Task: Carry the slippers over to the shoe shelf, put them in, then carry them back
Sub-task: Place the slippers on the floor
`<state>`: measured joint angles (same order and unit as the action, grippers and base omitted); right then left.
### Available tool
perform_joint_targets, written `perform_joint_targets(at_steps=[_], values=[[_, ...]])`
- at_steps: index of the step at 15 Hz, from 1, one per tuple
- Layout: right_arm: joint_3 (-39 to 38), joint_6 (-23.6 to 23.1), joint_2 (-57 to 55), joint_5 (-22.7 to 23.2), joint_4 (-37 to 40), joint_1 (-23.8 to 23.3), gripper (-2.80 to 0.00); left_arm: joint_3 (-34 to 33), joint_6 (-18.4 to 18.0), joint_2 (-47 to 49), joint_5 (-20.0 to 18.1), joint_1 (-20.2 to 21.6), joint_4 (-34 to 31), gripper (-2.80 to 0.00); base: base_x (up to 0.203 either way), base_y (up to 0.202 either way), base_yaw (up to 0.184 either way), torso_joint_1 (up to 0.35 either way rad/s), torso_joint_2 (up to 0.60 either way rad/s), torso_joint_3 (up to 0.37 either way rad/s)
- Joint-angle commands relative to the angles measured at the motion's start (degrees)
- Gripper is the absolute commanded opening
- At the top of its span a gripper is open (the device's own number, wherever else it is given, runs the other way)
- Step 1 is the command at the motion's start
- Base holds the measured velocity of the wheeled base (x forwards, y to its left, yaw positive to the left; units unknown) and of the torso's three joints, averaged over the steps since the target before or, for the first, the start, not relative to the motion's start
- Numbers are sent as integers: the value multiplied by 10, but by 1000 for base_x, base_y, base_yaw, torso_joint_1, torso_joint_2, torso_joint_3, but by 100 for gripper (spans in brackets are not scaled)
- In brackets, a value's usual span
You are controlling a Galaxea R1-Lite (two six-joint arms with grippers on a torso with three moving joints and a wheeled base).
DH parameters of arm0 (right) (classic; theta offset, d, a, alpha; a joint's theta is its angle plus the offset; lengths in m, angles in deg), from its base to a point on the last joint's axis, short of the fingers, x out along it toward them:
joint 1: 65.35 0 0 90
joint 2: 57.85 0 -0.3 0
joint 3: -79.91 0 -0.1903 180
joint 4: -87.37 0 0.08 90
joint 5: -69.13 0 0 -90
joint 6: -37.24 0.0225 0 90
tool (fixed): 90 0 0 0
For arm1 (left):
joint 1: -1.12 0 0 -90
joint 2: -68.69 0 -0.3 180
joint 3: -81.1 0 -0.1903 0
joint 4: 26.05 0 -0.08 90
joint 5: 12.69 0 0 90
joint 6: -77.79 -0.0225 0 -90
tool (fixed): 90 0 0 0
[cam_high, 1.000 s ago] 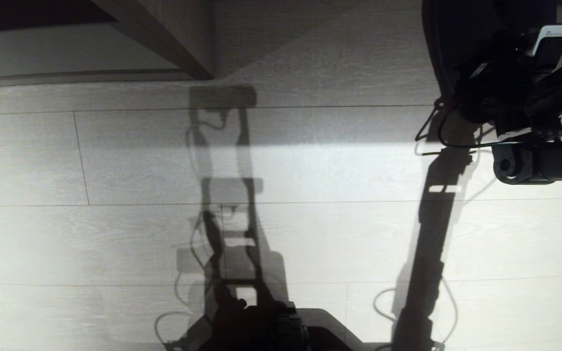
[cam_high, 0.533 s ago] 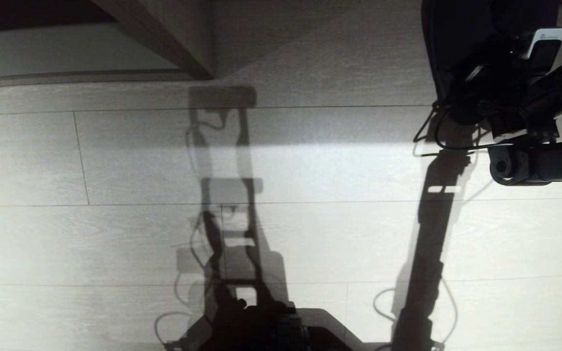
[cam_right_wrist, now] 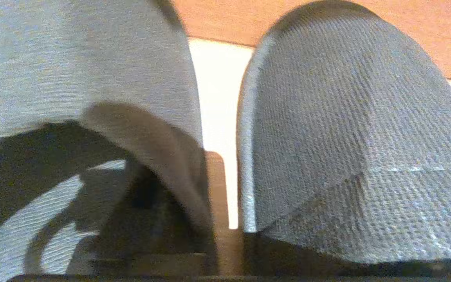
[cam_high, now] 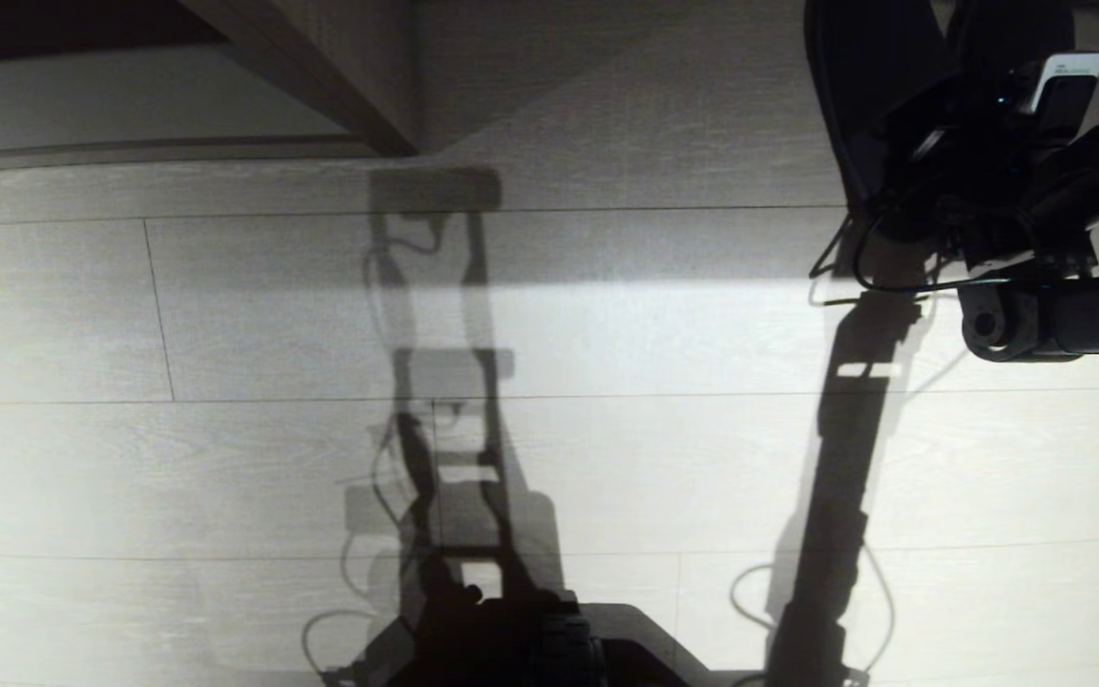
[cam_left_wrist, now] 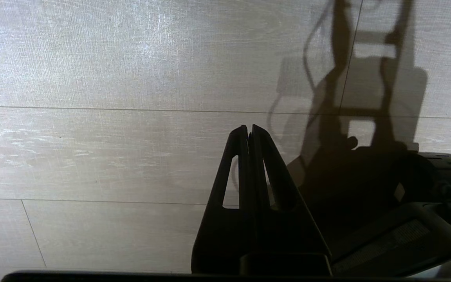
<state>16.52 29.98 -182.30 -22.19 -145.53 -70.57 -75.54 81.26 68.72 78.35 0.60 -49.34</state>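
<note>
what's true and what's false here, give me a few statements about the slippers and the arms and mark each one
1. The left gripper is shut above bare floor. True.
2. The slippers are stacked one on the other. False: in the right wrist view they sit side by side with a pale gap between them.
3. The right arm shows at the head view's upper right. True.
4. The slippers are bright red. False: they are grey ribbed fabric.
</note>
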Motion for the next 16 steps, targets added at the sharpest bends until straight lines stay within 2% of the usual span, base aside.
perform_joint_targets(at_steps=[1,16], values=[[-1,0,5,0,-5,-1,0,0,0,0,0,0,0,-280,0,0,0,0,0,0],[-49,12,76,6,51,-13,0,0,0,0,0,0,0,-280,0,0,0,0,0,0]])
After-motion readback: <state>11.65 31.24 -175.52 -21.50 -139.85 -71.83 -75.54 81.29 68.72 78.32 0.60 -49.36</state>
